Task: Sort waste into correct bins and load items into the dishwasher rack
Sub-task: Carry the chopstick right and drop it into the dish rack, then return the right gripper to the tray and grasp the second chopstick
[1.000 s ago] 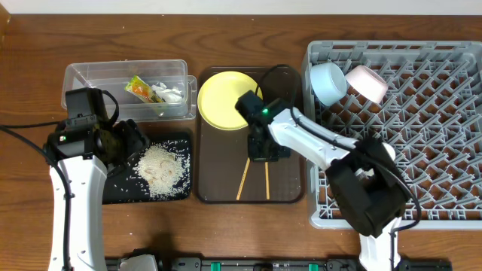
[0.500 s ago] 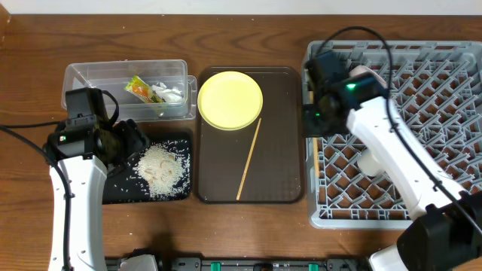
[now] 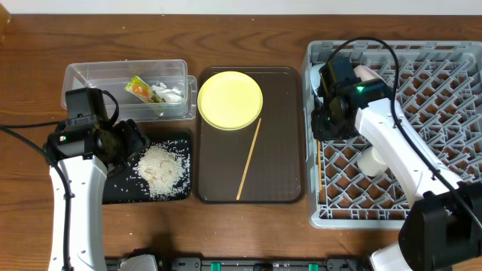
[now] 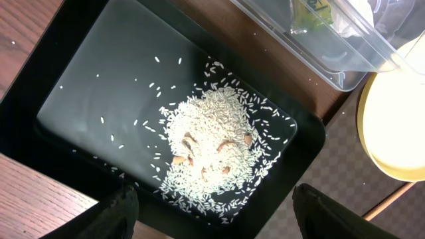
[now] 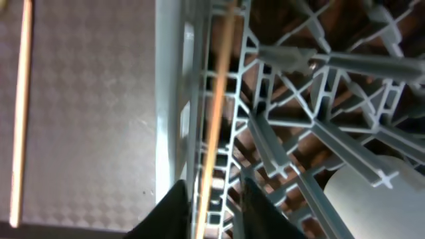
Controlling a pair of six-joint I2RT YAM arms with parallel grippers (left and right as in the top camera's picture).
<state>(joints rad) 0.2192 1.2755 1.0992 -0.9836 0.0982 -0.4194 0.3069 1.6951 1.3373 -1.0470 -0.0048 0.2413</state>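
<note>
My right gripper (image 3: 325, 124) (image 5: 216, 212) is opening and letting go of one wooden chopstick (image 5: 219, 99) over the left rim of the grey dishwasher rack (image 3: 422, 98) (image 5: 169, 99). The other chopstick (image 3: 250, 158) (image 5: 20, 99) lies on the brown tray beside the yellow plate (image 3: 230, 99) (image 4: 398, 133). My left gripper (image 3: 124, 143) (image 4: 212, 212) is open and empty above the black tray (image 3: 124, 188) (image 4: 99, 86), which holds the rice heap (image 3: 160, 167) (image 4: 212, 149). The clear tub (image 3: 98, 75) (image 4: 332, 60) holds the snack wrapper (image 3: 139, 89) and paper scraps (image 3: 172, 93).
The brown serving tray (image 3: 282, 150) lies between the bins and the rack. In the rack, a pale pink bowl (image 3: 367, 74) shows behind my right arm and a pale cup (image 3: 370, 162) lies lower. The light blue bowl (image 3: 316, 79) is mostly hidden by the arm.
My right gripper lifted one chopstick off the brown tray and carried it right to the rack's left edge, then moved slightly toward the front. The left arm has not moved.
</note>
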